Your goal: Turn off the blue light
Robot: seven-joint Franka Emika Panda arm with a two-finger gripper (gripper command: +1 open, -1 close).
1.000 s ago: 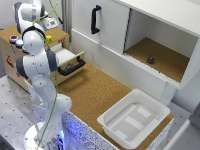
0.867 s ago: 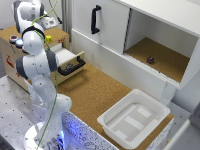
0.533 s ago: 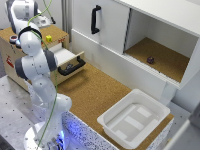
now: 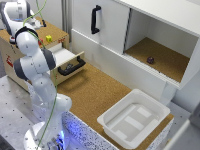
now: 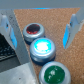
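Between spread pincer [image 5: 40,30] fingers: blue light [image 5: 42,47], lit.

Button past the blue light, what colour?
Dark red button, beyond the lit blue light; wrist view.

A cork-topped surface [image 4: 92,92] runs across the centre of the exterior view, edged by a speckled front panel at lower centre. A white cabinet [image 4: 112,30] with a black handle [image 4: 95,19] fills the upper middle; its open compartment [image 4: 160,55] at upper right has a cork floor. At left, a wooden unit [image 4: 12,60] has a drawer [image 4: 67,60] pulled open. A white bin [image 4: 134,117] sits at lower right. A perforated grey base plate [image 4: 15,107] occupies the lower left.
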